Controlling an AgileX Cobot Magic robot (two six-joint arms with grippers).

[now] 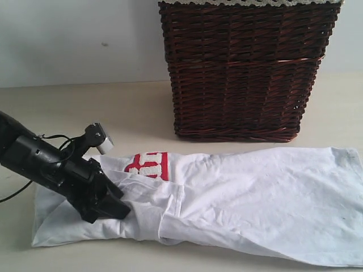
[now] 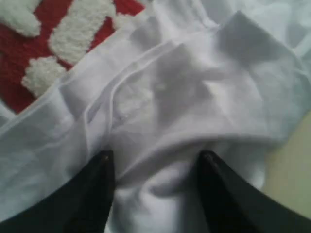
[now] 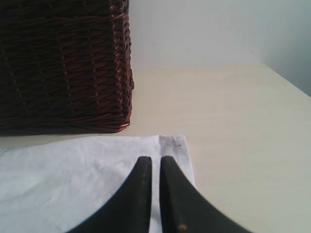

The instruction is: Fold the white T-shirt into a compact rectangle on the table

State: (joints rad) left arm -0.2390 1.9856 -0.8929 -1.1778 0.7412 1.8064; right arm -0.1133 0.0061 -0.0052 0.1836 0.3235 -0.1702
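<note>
Left gripper (image 1: 116,208) at 8 o'clock, jaws apart over a bunched fold of the white T-shirt (image 1: 255,198), nothing pinched. The shirt lies lengthwise on the table (image 1: 85,113) from 8 to 4 o'clock, partly folded, red patch (image 1: 148,164) showing. Right gripper (image 3: 155,162) is closed and empty above the shirt's corner, 3 o'clock side. For the fold, my call: pinch all layers at the edge, lift low, keep edges aligned. Wicker basket (image 1: 244,68) at 12 o'clock behind; contents hidden.
</note>
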